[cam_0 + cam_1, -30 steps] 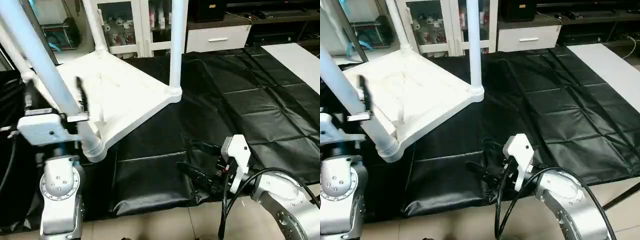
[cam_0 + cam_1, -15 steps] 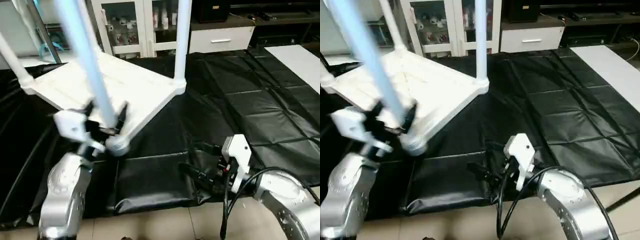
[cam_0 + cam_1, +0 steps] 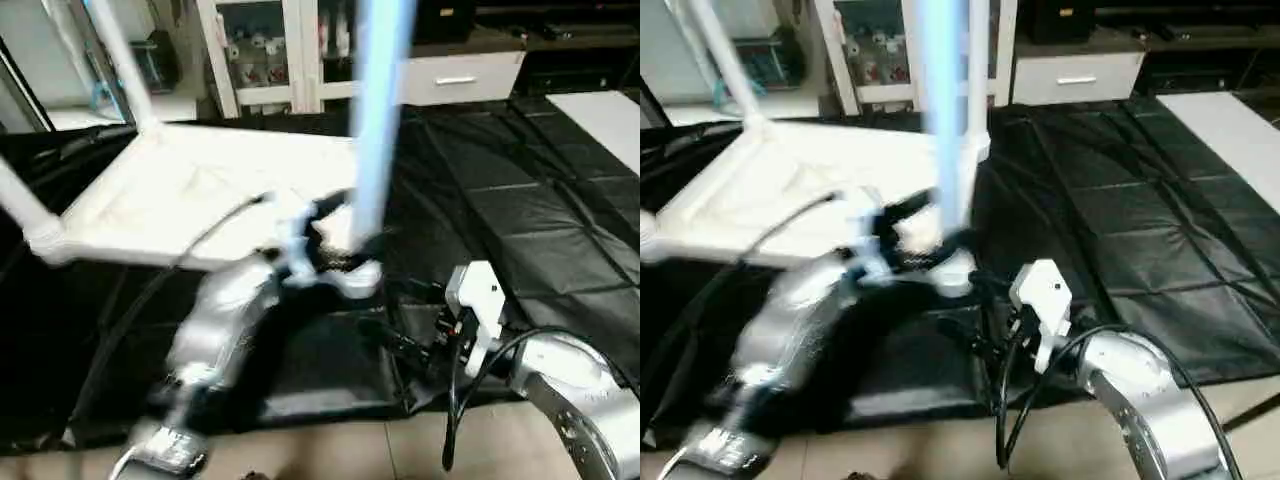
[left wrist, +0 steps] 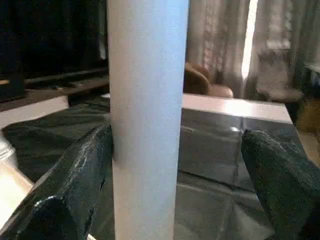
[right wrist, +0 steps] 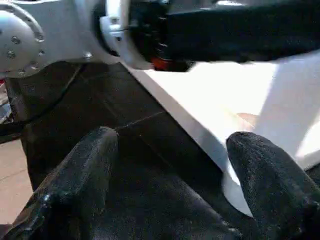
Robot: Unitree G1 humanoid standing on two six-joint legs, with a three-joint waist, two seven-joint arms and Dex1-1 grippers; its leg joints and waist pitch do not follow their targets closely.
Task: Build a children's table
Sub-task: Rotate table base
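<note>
The children's table (image 3: 190, 205) lies upside down in the upper left and centre of the head views, its white tabletop resting on a large black-covered work table (image 3: 520, 215). Tapered white legs stand up from its corner sockets: one leg (image 3: 378, 130) rises from the near corner at the centre of the frame, another (image 3: 115, 60) from the far corner at upper left, and a third (image 3: 20, 205) slants off the left edge.

The left gripper (image 3: 335, 240) sits at the foot of the centre leg, its silver forearm running down to the lower left. In the left wrist view its two black fingers (image 4: 75, 185) stand spread apart on either side of the leg (image 4: 145, 120); one finger touches the tube, the other stands clear of it.

The right gripper (image 3: 405, 320) hovers at lower centre right over the black cover, jaws apart and empty, near the table's corner.

Beyond the work table stand a glass-fronted white cabinet (image 3: 265, 50) and a white drawer unit (image 3: 455, 78). A pale board (image 3: 600, 112) lies at the right edge. Tiled floor (image 3: 420, 455) shows along the bottom.
</note>
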